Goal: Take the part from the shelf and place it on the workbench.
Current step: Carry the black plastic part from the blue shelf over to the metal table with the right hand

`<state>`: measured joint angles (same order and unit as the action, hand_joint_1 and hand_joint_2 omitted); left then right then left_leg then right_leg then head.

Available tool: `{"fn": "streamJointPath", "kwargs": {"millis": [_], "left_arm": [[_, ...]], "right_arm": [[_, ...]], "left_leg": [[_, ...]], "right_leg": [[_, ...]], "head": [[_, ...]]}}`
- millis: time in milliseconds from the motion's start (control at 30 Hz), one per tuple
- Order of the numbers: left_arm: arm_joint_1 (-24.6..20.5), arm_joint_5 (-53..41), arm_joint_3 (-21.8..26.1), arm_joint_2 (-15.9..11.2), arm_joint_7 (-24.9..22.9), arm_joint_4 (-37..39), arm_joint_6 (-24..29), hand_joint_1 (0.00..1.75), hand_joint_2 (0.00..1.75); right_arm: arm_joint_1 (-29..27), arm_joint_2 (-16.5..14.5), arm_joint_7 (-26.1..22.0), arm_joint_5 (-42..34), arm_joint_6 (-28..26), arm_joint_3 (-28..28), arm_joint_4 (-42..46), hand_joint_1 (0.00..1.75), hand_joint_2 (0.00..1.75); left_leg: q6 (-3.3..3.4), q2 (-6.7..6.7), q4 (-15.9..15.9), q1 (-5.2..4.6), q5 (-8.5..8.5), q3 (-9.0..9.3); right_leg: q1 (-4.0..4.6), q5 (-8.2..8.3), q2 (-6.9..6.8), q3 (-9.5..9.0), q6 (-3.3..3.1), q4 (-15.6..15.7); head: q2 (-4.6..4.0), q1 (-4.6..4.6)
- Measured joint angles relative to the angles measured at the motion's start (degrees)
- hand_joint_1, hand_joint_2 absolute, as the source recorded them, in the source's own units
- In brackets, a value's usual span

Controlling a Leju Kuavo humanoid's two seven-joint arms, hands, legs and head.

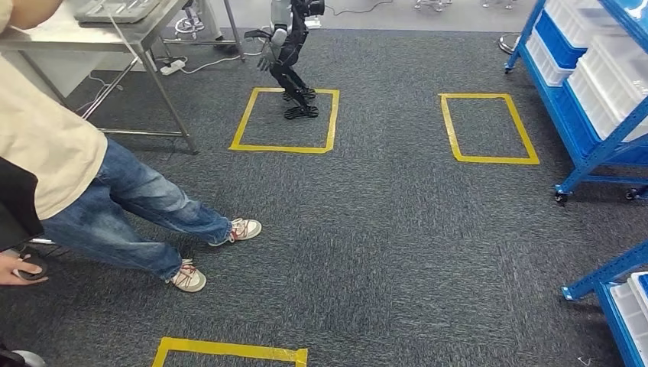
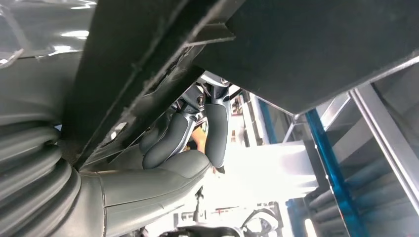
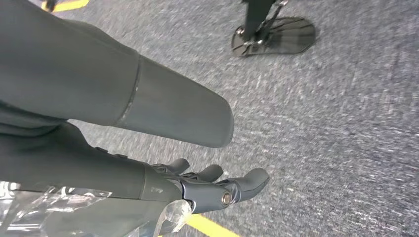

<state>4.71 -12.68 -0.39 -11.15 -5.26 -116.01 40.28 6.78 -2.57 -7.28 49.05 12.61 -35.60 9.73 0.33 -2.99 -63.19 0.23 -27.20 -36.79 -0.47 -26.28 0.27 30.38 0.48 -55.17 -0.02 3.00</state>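
Blue shelves with white bins stand along the right side in the head view. A metal workbench with a grey tray on it stands at the far left. My left hand hangs with thumb and fingers stretched out and a large black part between them; a blue shelf post stands beyond it. My right hand hangs over the grey carpet, fingers extended and holding nothing, with crinkled clear plastic beside the wrist. I cannot make out a part in any bin from here.
A person in jeans and a beige top strides at the left. Another robot stands in a yellow taped square. Further taped squares mark the carpet. A second blue rack sits at the lower right.
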Motion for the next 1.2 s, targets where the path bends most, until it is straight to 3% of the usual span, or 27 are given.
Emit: {"fn": "streamJointPath", "kwargs": {"millis": [67,100,133,167,233,300,367,400,467,533,567,600,633,700,767,833,900,967,1033,1100,1133,1167,1200], "left_arm": [[0.04,-0.03,-0.02,-0.03,-0.1,0.01,-0.01,1.75,1.75],[0.12,-0.05,-0.03,-0.07,-0.19,0.02,-0.01,1.75,1.75],[0.15,-0.08,-0.02,-0.12,-0.31,0.02,-0.01,1.75,1.75],[0.16,-0.13,-0.02,-0.22,-0.44,0.01,-0.01,1.75,1.75],[0.11,-0.27,-0.01,-0.52,-0.65,-0.01,0.0,1.75,1.75],[0.03,-0.44,0.01,-0.83,-0.82,-0.08,0.0,1.75,1.75],[0.02,-0.56,0.03,-1.06,-0.98,-0.18,0.0,1.75,1.75],[0.12,-0.59,0.03,-1.16,-1.03,-0.24,0.0,1.75,1.75],[0.12,-0.6,0.03,-1.34,-1.12,-0.45,0.01,1.75,1.75],[0.01,-0.6,-0.01,-1.42,-1.19,-0.59,0.02,1.75,1.75],[0.0,-0.59,-0.03,-1.42,-1.22,-0.6,0.02,1.75,1.75],[0.01,-0.58,-0.04,-1.42,-1.27,-0.6,0.02,1.75,1.75],[0.03,-0.57,-0.05,-1.42,-1.33,-0.6,0.02,1.75,1.75],[0.04,-0.57,-0.07,-1.42,-1.5,-0.6,0.02,1.75,1.75],[-0.02,-0.61,-0.07,-1.49,-1.79,-0.62,0.02,1.75,1.75],[-0.1,-0.78,-0.05,-1.82,-2.15,-0.7,0.02,1.75,1.75],[-0.04,-1.0,-0.03,-2.33,-2.52,-0.77,0.02,1.75,1.75],[-0.04,-1.2,0.0,-2.86,-2.95,-0.87,0.02,1.75,1.75],[-0.23,-1.43,-0.02,-3.25,-3.3,-1.03,-0.01,1.75,1.75],[-0.29,-1.53,-0.05,-3.48,-3.52,-1.1,-0.04,1.75,1.75],[-0.27,-1.4,-0.07,-3.62,-3.6,-1.1,-0.04,1.75,1.75],[-0.27,-1.25,-0.08,-3.8,-3.62,-1.1,-0.04,1.75,1.75],[-0.31,-1.08,-0.1,-4.0,-3.62,-1.13,-0.04,1.75,1.75]], "right_arm": [[-0.21,0.02,0.23,0.06,-0.01,-0.04,0.0,0.0,0.0],[-0.22,0.03,0.32,0.07,-0.01,-0.05,0.0,0.0,0.0],[-0.21,0.03,0.38,0.07,-0.01,-0.07,0.0,0.0,0.0],[-0.18,0.01,0.42,0.06,0.0,-0.07,0.0,0.0,0.0],[-0.14,-0.11,0.44,0.06,0.0,-0.07,0.0,0.0,0.0],[-0.09,-0.24,0.43,0.06,0.0,-0.07,0.0,0.0,0.0],[0.11,-0.4,0.41,0.07,0.0,-0.07,0.0,0.0,0.0],[0.18,-0.46,0.39,0.07,0.0,-0.07,0.0,0.0,0.0],[0.18,-0.61,0.29,0.05,0.0,-0.06,0.0,0.0,0.0],[0.01,-0.7,0.24,0.06,0.0,-0.05,0.0,0.0,0.0],[-0.07,-0.7,0.24,0.07,0.0,-0.05,0.0,0.0,0.0],[-0.16,-0.7,0.27,0.09,0.0,-0.05,0.0,0.0,0.0],[-0.24,-0.7,0.27,0.11,0.0,-0.05,0.0,0.0,0.0],[-0.34,-0.7,0.32,0.14,0.0,-0.05,0.0,0.0,0.0],[-0.4,-0.76,0.39,0.15,0.0,-0.05,-0.01,0.0,0.0],[-0.3,-0.85,0.44,0.16,0.0,-0.05,-0.02,0.0,0.0],[-0.07,-1.01,0.44,0.17,0.0,-0.05,-0.02,0.0,0.0],[-0.03,-1.15,0.4,0.2,0.0,-0.06,-0.02,0.0,0.0],[-0.21,-1.19,0.3,0.27,0.0,-0.08,-0.02,0.0,0.0],[-0.36,-1.2,0.22,0.38,-0.01,-0.09,-0.02,0.0,0.0],[-0.36,-1.19,0.2,0.44,-0.01,-0.09,-0.02,0.0,0.0],[-0.34,-1.19,0.19,0.48,-0.02,-0.09,-0.02,0.0,0.0],[-0.3,-1.21,0.18,0.5,-0.02,-0.09,-0.02,0.0,0.0]], "left_leg": [[-0.43,1.71,-7.55,0.18,-2.94,-3.77],[-0.52,1.97,-9.25,0.27,-3.13,-4.67],[-0.5,2.18,-8.55,0.31,-2.26,-4.34],[-0.36,2.65,-5.63,0.25,-0.6,-2.84],[0.45,5.38,2.9,-0.3,2.76,1.71],[1.36,7.22,7.6,-1.01,4.03,4.08],[1.91,6.08,8.1,-1.26,4.09,4.09],[2.17,5.34,8.41,-1.07,4.27,4.25],[2.69,3.89,9.09,-0.53,4.74,4.7],[2.96,2.48,9.3,-0.25,4.95,4.87],[3.02,1.69,9.27,-0.22,4.99,4.87],[3.01,0.81,9.24,-0.18,4.98,4.88],[2.98,-0.15,9.21,-0.11,4.97,4.93],[2.71,-1.96,9.06,0.13,4.88,5.07],[1.97,-3.53,8.63,0.2,4.66,4.83],[1.04,-4.89,8.5,0.35,4.67,4.31],[0.28,-5.95,8.62,0.73,4.94,3.93],[-0.18,-3.46,6.2,0.59,3.57,2.65],[-0.45,0.61,-0.89,0.35,-0.11,-0.66],[-0.63,1.91,-8.35,0.47,-3.05,-4.15],[-0.63,2.07,-9.58,0.5,-3.19,-4.65],[-0.56,2.23,-8.46,0.5,-2.31,-3.97],[-0.37,2.72,-4.84,0.42,-0.59,-1.96]], "right_leg": [[0.23,-0.23,-1.66,-0.1,-0.25,-0.03],[0.31,-0.35,-2.47,-0.16,-0.31,-0.04],[0.37,-0.49,-3.21,-0.29,-0.3,-0.04],[0.43,-0.66,-3.93,-0.5,-0.27,-0.03],[0.63,-1.12,-5.29,-1.12,-0.02,-0.02],[0.75,-1.6,-6.58,-1.69,0.48,0.02],[0.73,-1.91,-7.93,-2.16,1.02,0.22],[0.65,-2.17,-7.81,-2.37,1.3,0.14],[0.47,-4.13,-4.97,-1.54,1.8,-2.61],[0.19,-7.76,-1.5,1.91,2.13,-10.0],[0.07,-9.14,-0.94,3.98,2.29,-13.95],[-0.03,-9.51,-0.75,5.46,2.43,-16.43],[-0.16,-8.74,-0.7,5.98,2.56,-16.75],[-0.58,-4.54,0.12,3.85,2.81,-10.77],[-1.15,-1.29,3.13,0.82,2.97,-3.2],[-1.13,-0.72,4.58,-0.24,2.5,-0.41],[-0.83,-0.53,2.87,-0.29,1.6,-0.31],[-0.81,-0.32,1.13,-0.36,0.83,-0.1],[-0.57,-0.36,-0.47,-0.34,0.26,0.0],[-0.23,-0.53,-2.13,-0.34,-0.06,-0.02],[-0.1,-0.62,-2.94,-0.38,-0.14,-0.03],[-0.01,-0.71,-3.71,-0.46,-0.16,-0.03],[0.06,-0.82,-4.45,-0.61,-0.14,-0.03]], "head": [[0.0,0.09],[0.0,0.1],[0.0,0.1],[0.0,0.11],[0.0,0.09],[0.0,0.09],[0.0,0.11],[0.0,0.12],[0.0,-0.04],[0.0,-0.25],[0.0,-0.28],[0.0,-0.31],[0.0,-0.31],[0.0,-0.31],[0.0,-0.34],[0.0,-0.36],[0.0,-0.33],[0.0,-0.12],[0.0,0.16],[0.0,0.24],[0.0,0.25],[0.0,0.26],[0.0,0.26]]}}
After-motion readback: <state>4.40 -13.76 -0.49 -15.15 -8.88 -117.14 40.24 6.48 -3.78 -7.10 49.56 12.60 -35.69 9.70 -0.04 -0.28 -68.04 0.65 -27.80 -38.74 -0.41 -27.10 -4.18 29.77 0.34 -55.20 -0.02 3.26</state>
